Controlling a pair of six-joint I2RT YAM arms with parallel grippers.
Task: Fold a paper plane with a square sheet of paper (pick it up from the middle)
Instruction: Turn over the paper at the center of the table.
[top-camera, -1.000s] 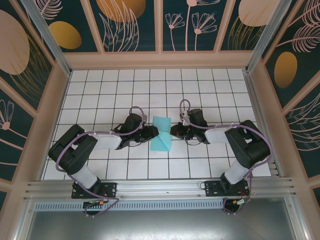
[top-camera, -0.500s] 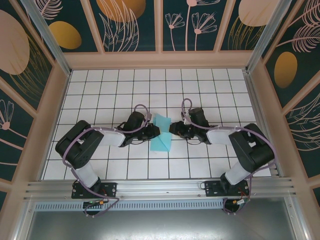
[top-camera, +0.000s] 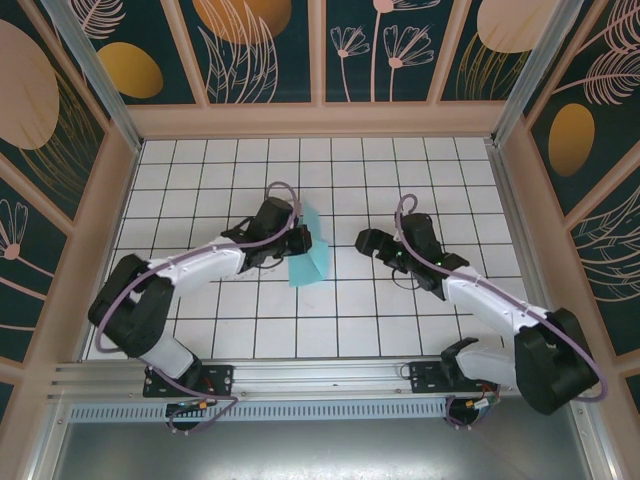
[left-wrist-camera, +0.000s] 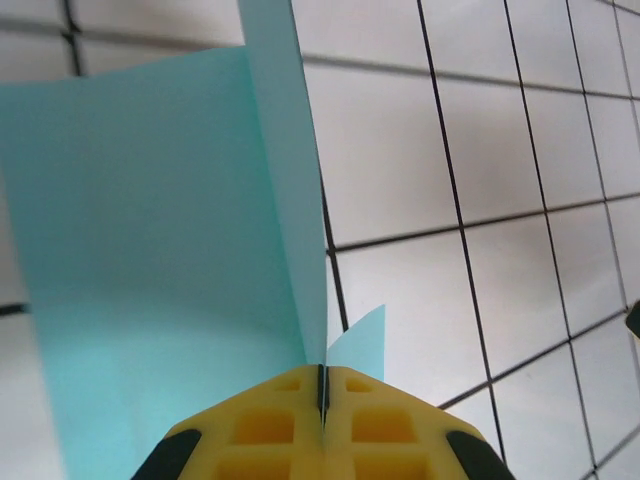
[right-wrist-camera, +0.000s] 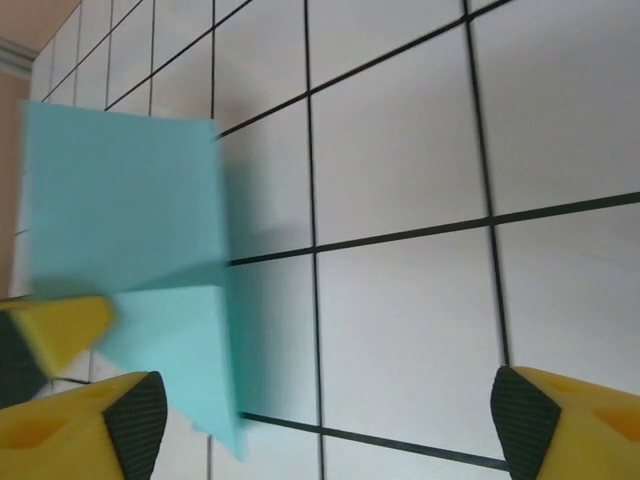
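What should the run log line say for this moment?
left gripper: shut on paper | paper: bent into two flaps | right gripper: open, apart from paper

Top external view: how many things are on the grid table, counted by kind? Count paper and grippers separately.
Light-blue paper sheet: 1, partly folded
Grippers: 2, the left gripper shut on the paper, the right gripper open and apart from it
Total: 3

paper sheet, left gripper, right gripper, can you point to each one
the square sheet of paper (top-camera: 311, 266), top external view, on its lower folded panel
left gripper (left-wrist-camera: 322, 376), left wrist view, at the seam where it pinches the paper
right gripper (right-wrist-camera: 328, 416), right wrist view, midway between its open fingertips
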